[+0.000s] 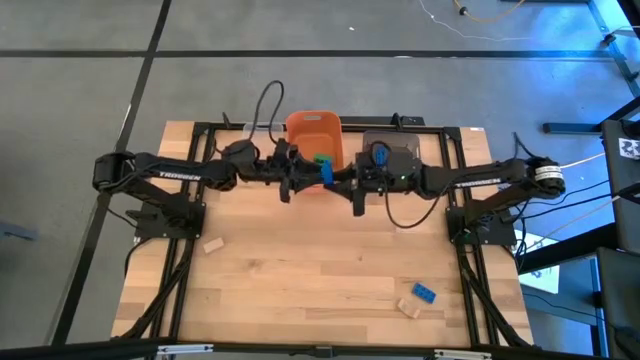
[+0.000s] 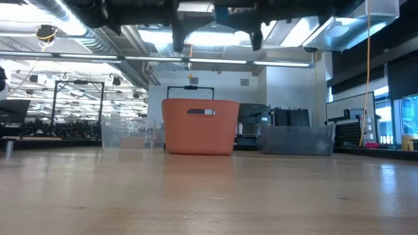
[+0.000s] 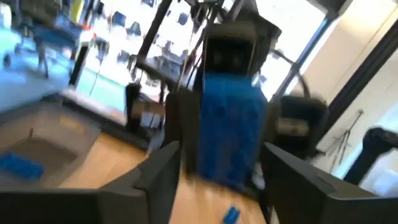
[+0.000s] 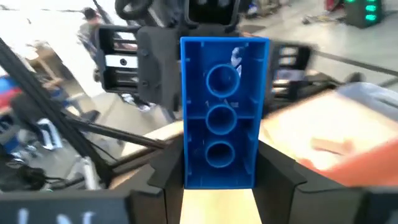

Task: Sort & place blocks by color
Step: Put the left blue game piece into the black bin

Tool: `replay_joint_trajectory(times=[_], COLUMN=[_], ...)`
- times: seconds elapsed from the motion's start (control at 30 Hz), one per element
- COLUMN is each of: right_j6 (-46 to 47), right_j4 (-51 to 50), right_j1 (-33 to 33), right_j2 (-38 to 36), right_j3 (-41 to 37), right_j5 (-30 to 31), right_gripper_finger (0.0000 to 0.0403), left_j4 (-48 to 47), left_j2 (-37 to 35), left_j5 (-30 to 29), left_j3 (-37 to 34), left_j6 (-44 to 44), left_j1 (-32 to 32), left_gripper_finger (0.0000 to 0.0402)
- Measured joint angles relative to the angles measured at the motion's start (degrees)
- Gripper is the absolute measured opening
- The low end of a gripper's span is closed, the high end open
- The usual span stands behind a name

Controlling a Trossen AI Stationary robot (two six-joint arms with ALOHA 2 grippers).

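Above the back of the table, between the two arms: a handover in mid-air.

Blue brick (image 1: 326,172): upright, held off the table between both grippers, in front of the orange bin (image 1: 314,128); its hollow underside faces the right wrist camera.

Right gripper (image 1: 358,188): fingers closed onto the blue brick's two long sides, judged to be taking the load.

Left gripper (image 1: 293,180): fingers spread to either side of the same brick; whether they touch it cannot be told. The wide stance suggests it is giving the brick up.

Reason for the pass: likely to bring the brick to the arm nearer its bin.

Grey bin (image 1: 392,148): just beside the orange bin, under the right arm; one blue brick (image 3: 20,165) lies in it, so it reads as the blue destination.

Green brick (image 1: 322,158): inside the orange bin.

Unsorted on the table (image 1: 300,270): a second loose blue brick (image 1: 424,293) touching or just beside a tan brick (image 1: 409,307) near the front right; another tan brick (image 1: 212,243) toward the left.

Progress: judged partway, loose bricks remaining.
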Motion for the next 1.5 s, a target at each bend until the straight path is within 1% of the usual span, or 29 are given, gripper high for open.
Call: replay_joint_trajectory(times=[0.1,0.2,0.27,0.37,0.5,0.63,0.77,0.87,0.97,1.07,1.17,1.33,1.5], right_j6=[-2.90,-5.18,-6.70,-7.50,-5.93,-2.37,2.50,6.29,8.83,9.82,10.83,10.91,10.72], right_j4=[-7.02,-13.43,-17.93,-21.06,-22.17,-21.25,-21.85,-24.70,-29.89,-33.58,-36.39,-36.76,-35.31], right_j1=[-1.35,-2.42,-2.78,-2.81,-2.79,-2.86,-4.20,-7.27,-11.23,-15.75,-20.07,-26.78,-30.75], right_j2=[-3.93,-8.73,-11.96,-16.99,-23.90,-30.12,-33.68,-33.70,-31.65,-29.07,-26.21,-21.21,-16.90], right_j3=[0.00,-0.02,-0.12,-2.56,-8.49,-15.56,-20.09,-20.51,-19.29,-18.02,-17.88,-17.88,-17.88], right_j5=[0.24,0.47,1.69,4.67,8.70,12.34,16.34,17.81,17.76,17.47,17.30,14.78,14.03], right_gripper_finger=[0.0141,0.0141,0.0141,0.0141,0.0141,0.0141,0.0141,0.0141,0.0141,0.0143,0.0158,0.0160,0.0155], left_j4=[-4.67,-11.55,-13.82,-18.12,-21.64,-19.88,-12.64,-8.92,-8.80,-8.59,-8.48,-8.44,-8.44], left_j2=[-2.83,-6.17,-8.97,-13.09,-18.34,-22.66,-26.56,-28.63,-29.52,-29.50,-29.50,-29.50,-29.50], left_j5=[3.64,4.54,4.40,3.80,-0.10,-5.30,-9.08,-11.47,-13.46,-14.64,-14.85,-15.01,-15.00], left_j3=[-0.11,-0.08,-0.12,-0.01,-0.33,-5.22,-13.91,-18.93,-20.96,-21.04,-20.71,-20.69,-20.69], left_j6=[-0.87,0.31,2.56,5.93,9.12,8.72,2.57,-1.97,-4.45,-4.34,-4.29,-4.29,-4.38], left_j1=[2.38,4.55,5.92,7.86,9.07,9.12,8.28,7.46,6.56,5.88,5.79,5.79,5.81], left_gripper_finger=[0.0232,0.0237,0.0235,0.0233,0.0233,0.0233,0.0233,0.0233,0.0233,0.0233,0.0233,0.0234,0.0234])
